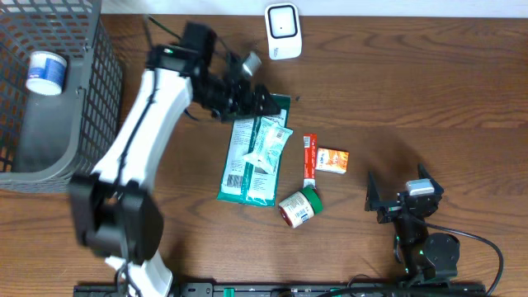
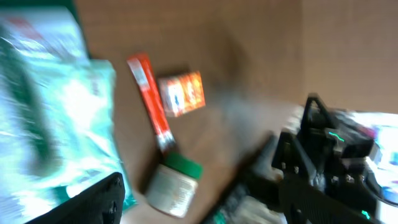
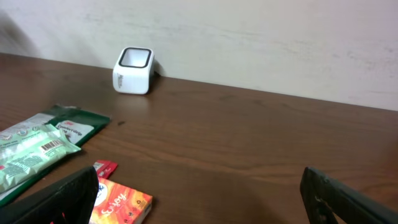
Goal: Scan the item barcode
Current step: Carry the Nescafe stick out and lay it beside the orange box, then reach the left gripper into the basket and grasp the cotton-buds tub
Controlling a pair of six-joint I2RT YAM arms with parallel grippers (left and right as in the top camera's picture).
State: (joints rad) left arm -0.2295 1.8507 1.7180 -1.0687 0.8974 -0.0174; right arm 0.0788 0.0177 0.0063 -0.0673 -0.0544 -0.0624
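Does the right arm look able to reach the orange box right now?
Probably yes: the right end effector is open, and only bare table lies between it and the orange box.

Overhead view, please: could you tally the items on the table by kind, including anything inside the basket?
Pouches: 2, the dark green pouch and the pale green pouch
Jars: 2, the green-lidded jar and the white jar in the basket
Red tube: 1
Orange box: 1
Scanner: 1
Basket: 1
Total: 8
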